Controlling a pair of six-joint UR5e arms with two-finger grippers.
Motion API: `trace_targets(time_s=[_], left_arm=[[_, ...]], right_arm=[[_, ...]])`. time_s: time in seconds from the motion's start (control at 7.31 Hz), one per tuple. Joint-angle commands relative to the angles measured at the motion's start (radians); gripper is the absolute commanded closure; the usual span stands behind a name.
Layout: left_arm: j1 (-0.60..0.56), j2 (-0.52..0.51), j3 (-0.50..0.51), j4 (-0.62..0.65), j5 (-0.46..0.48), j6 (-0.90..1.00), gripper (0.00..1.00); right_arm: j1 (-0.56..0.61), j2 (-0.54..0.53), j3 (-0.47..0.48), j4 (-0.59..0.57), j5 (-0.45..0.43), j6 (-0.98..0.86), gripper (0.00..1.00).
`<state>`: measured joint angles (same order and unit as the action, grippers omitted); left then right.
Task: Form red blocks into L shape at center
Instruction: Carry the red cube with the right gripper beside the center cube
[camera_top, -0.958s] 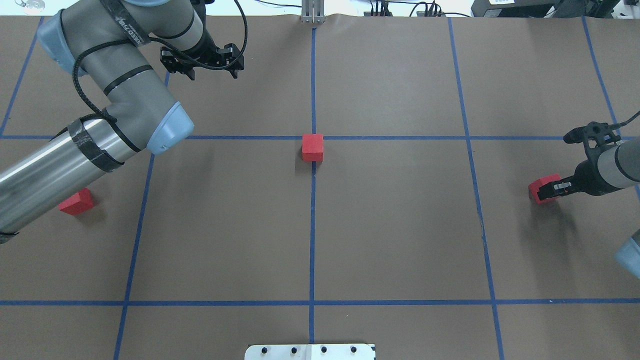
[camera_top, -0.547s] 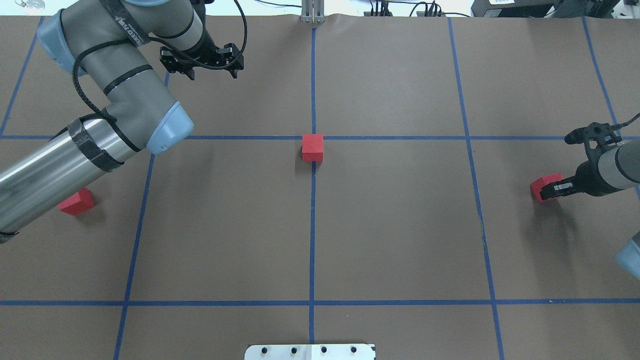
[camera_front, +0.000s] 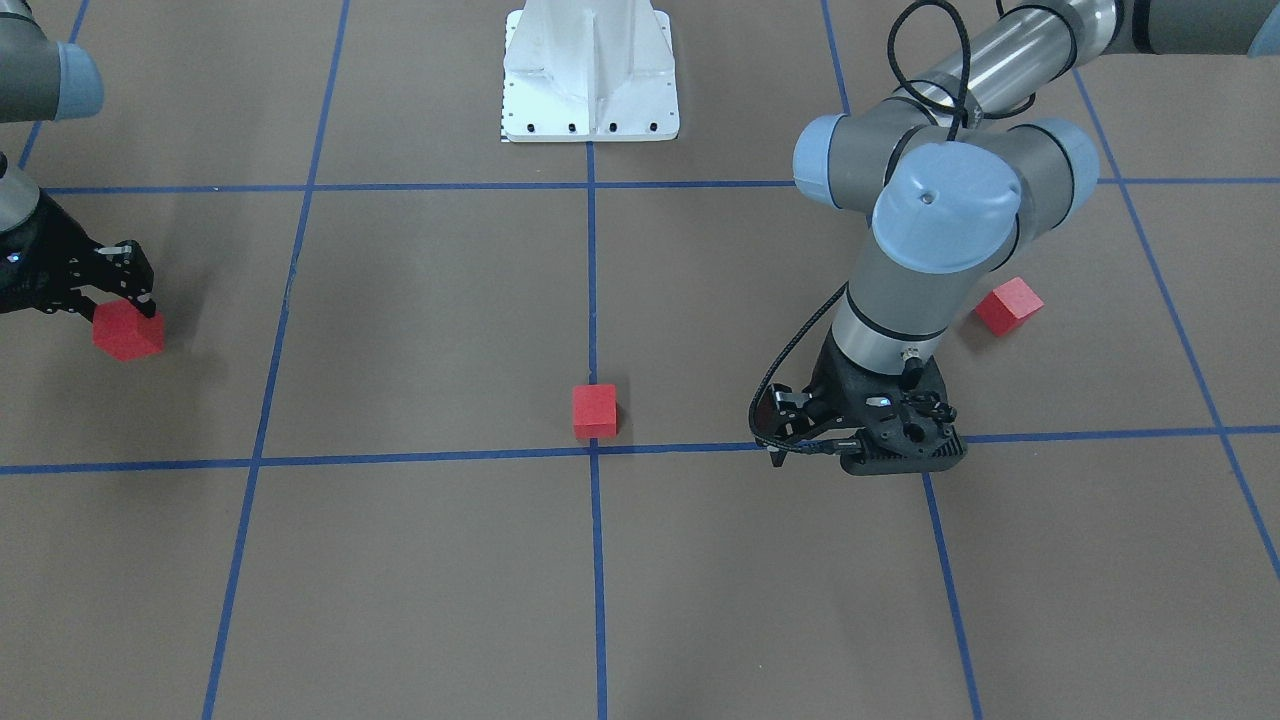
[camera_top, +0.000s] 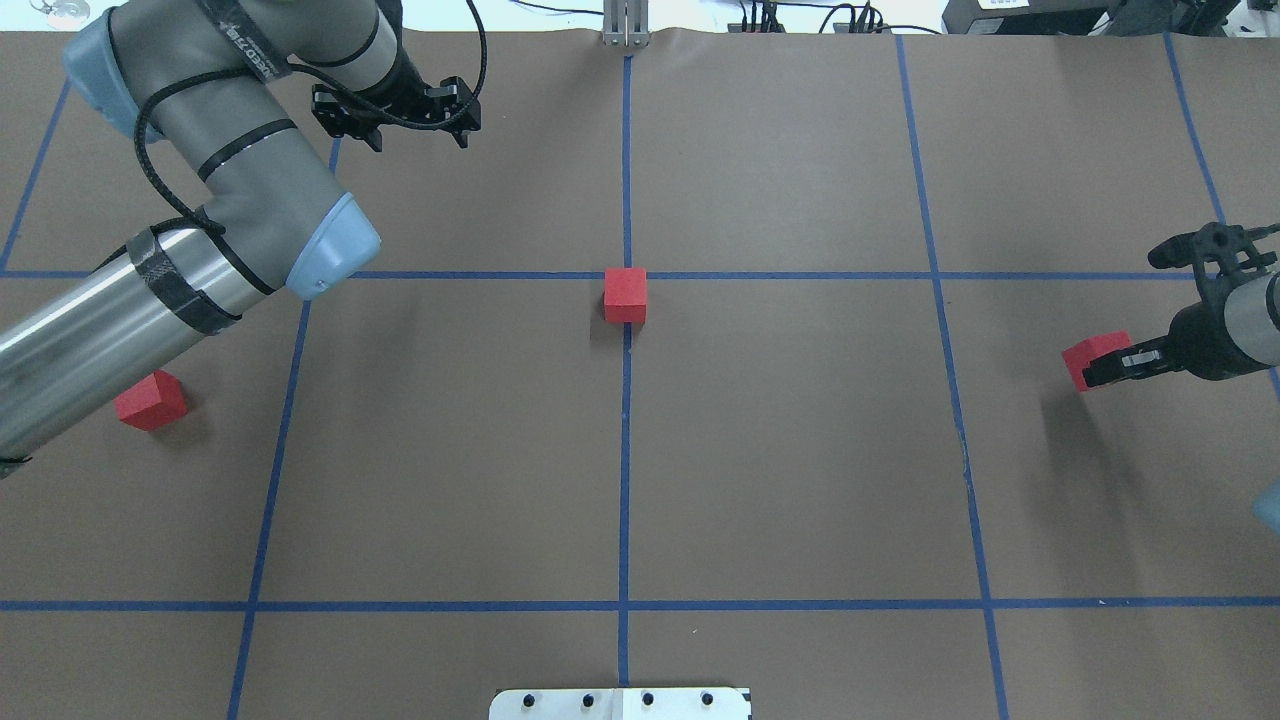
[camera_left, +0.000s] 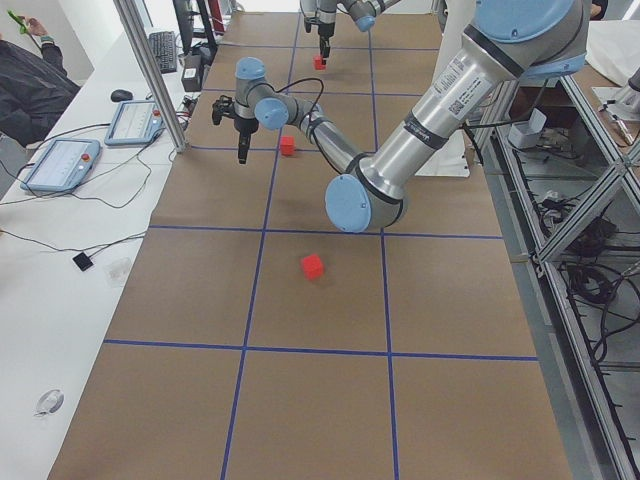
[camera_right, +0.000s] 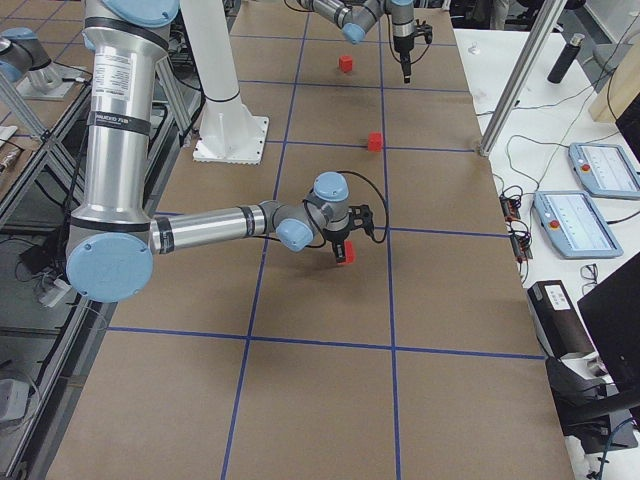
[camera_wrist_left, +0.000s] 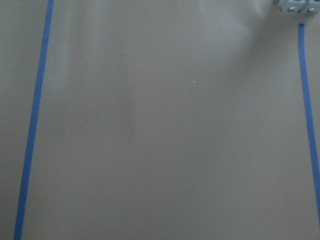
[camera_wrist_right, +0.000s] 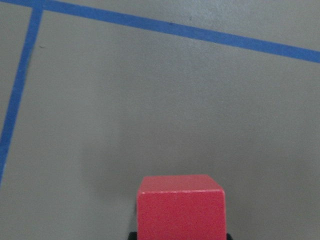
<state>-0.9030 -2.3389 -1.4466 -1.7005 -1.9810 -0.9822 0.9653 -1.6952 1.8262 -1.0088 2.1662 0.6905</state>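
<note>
One red block (camera_top: 625, 294) (camera_front: 594, 411) rests on the brown paper on the long tape line, touching the robot-side edge of the center crossing (camera_top: 626, 275). A second red block (camera_top: 151, 400) (camera_front: 1009, 305) lies at the robot's left, partly under the left arm. My right gripper (camera_top: 1105, 365) (camera_front: 125, 305) is shut on a third red block (camera_top: 1090, 356) (camera_wrist_right: 181, 207), held a little above the table at the right. My left gripper (camera_top: 395, 110) (camera_front: 860, 445) hangs over bare paper at the far left; its fingertips are hidden.
The white robot base plate (camera_top: 620, 703) (camera_front: 590, 70) sits at the near edge. A metal post (camera_top: 625, 25) stands at the far edge. Beyond it a bench holds tablets (camera_left: 60, 165) and cables, with a person (camera_left: 30, 85) beside it.
The right gripper has risen with its red block, whose shadow now lies farther from it. The left arm has shifted slightly toward the far-left corner. The other two blocks have not moved.
</note>
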Motion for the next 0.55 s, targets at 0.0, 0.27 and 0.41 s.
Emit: trace_targets(time_s=[0.0, 0.27, 0.41], left_arm=[[-0.028, 0.016, 0.0, 0.001, -0.004, 0.037, 0.0], [-0.078, 0.033, 0.008, 0.001, -0.05, 0.097, 0.0], [-0.088, 0.05, 0.011, -0.001, -0.055, 0.117, 0.0]], right_arm=[[0.053, 0.113, 0.013, -0.087, 0.064, 0.003, 1.0], [-0.012, 0.443, 0.007, -0.483, 0.043, 0.004, 1.0], [-0.089, 0.563, -0.007, -0.617, -0.051, 0.003, 1.0]])
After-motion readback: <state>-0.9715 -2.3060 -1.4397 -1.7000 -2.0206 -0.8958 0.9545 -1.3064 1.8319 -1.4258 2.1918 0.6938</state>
